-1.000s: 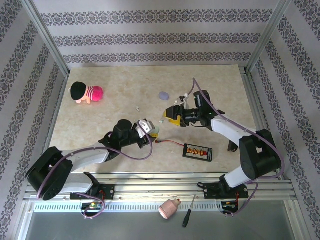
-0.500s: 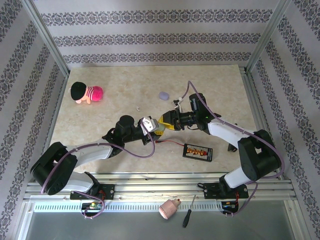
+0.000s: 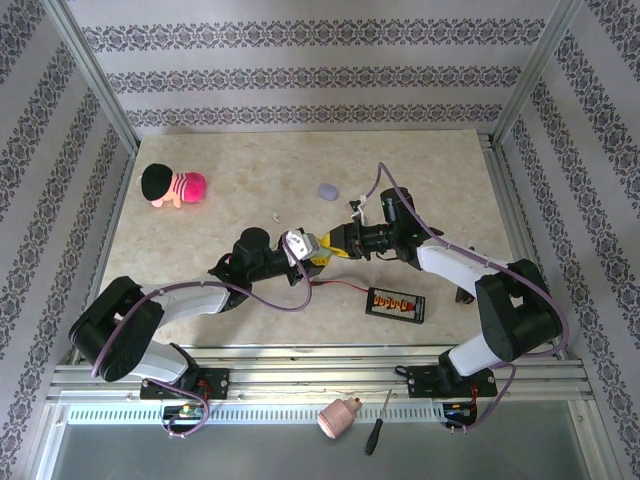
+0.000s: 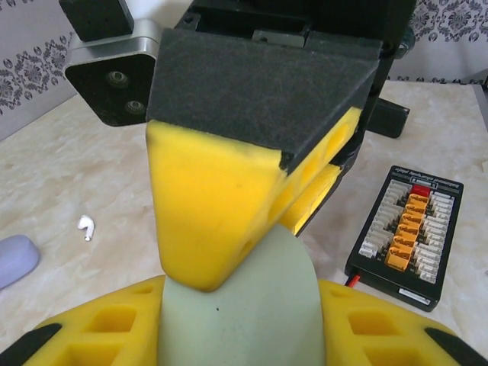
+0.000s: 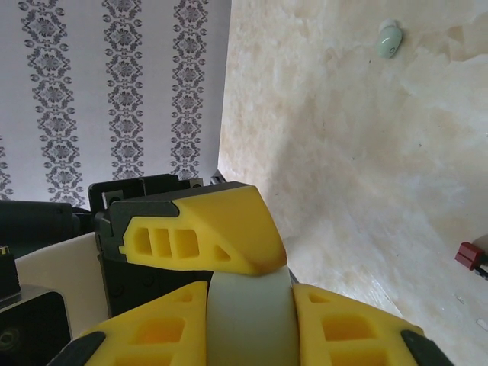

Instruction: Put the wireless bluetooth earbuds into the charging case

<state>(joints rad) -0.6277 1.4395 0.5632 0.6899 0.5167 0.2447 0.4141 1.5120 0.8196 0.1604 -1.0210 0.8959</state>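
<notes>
Case (image 4: pixel 236 328) in left pincer (image 4: pixel 240 293), right pincer (image 5: pixel 250 299); board (image 4: pixel 408 229) lettering (red label) blurred.

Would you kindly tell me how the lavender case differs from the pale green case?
The lavender case is pale purple, the pale green case a muted green. The lavender case lies untouched on the table, while the pale green case is gripped by the left gripper and right gripper. Both are smooth and rounded.
</notes>
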